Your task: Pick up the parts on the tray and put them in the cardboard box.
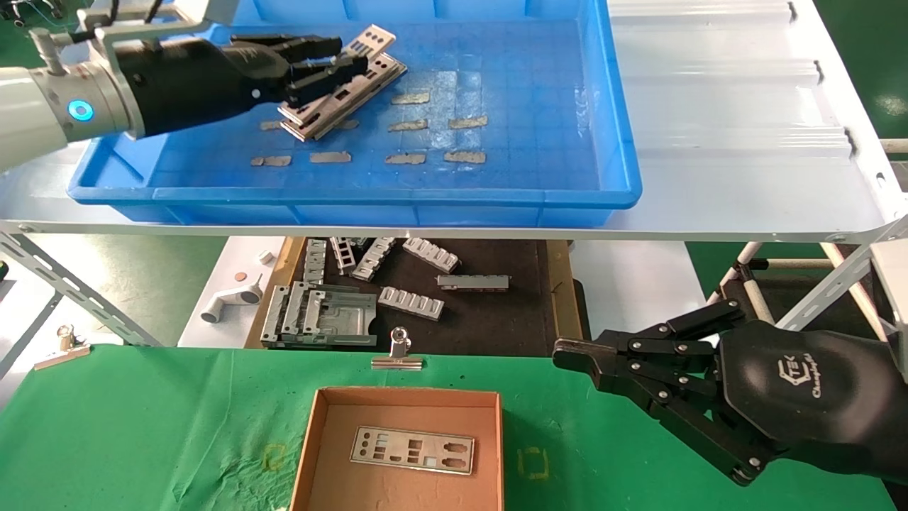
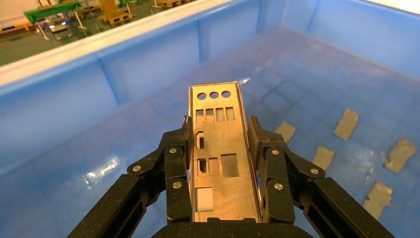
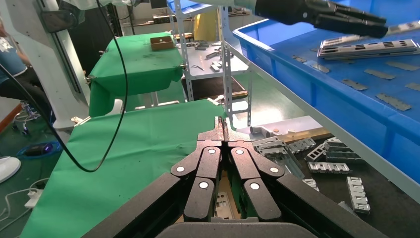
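Silver plate [image 2: 218, 153] clamped between left gripper [image 2: 223, 148] fingers.

A white logo with the letters "TEK" is printed on the black cover of the right hand [image 1: 576, 355]; the script line beneath it cannot be read with certainty.

The plate [image 2: 222, 158] in the left end effector [image 2: 223, 148] is thin brushed silver metal, faintly reflective. The tray [image 1: 617, 142] is glossy blue plastic with dull tan tape patches [image 1: 465, 157]. The cardboard box [image 1: 312, 440] is matt brown; the counter [image 1: 142, 426] wears wrinkled green cloth.
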{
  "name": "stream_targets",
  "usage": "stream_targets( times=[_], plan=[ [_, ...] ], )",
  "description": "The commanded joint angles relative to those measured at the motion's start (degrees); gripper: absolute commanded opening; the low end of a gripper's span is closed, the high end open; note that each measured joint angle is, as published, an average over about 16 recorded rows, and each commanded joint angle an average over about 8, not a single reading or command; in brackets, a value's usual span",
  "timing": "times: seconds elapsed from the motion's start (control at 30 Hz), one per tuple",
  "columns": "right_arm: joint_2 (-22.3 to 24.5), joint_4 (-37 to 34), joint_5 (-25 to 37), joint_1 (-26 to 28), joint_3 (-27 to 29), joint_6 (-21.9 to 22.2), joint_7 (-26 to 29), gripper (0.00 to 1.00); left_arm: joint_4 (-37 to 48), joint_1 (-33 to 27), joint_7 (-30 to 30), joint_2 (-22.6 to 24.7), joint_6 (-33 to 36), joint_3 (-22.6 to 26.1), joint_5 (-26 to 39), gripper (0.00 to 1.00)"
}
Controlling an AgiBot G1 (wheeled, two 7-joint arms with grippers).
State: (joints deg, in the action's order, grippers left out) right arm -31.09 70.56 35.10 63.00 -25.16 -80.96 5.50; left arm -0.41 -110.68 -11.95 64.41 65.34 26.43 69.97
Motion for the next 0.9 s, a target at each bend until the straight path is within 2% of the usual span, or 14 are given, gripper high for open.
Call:
stream_targets(
  times=[0.03, 0.27, 0.43, 0.77, 0.9],
  plan=[
    [0.00, 0.00, 0.00, 0.00, 0.00, 0.00, 0.00, 0.00, -0.17, -0.26, -0.08, -0.17, 0.39, -0.12, -0.17, 0.00],
    [0.00, 0.00, 0.00, 0.00, 0.00, 0.00, 0.00, 0.00, -0.16, -0.46, -0.51, -0.36, 0.61, -0.16, -0.22, 0.00],
    [0.00, 0.00, 0.00, 0.00, 0.00, 0.00, 0.00, 0.00, -0.98, -1.18, -1.16, -1.65, 3.86, -0.32, -0.48, 0.00],
    [0.00, 0.00, 0.00, 0.00, 0.00, 0.00, 0.00, 0.00, -5.33, -3.41, -4.63, -6.54, 21.48, 0.69, 0.45, 0.00],
    [0.00, 0.00, 0.00, 0.00, 0.00, 0.00, 0.00, 0.00, -8.67, -3.68, -5.93, -8.32, 25.96, 1.74, 0.63, 0.00]
  ],
)
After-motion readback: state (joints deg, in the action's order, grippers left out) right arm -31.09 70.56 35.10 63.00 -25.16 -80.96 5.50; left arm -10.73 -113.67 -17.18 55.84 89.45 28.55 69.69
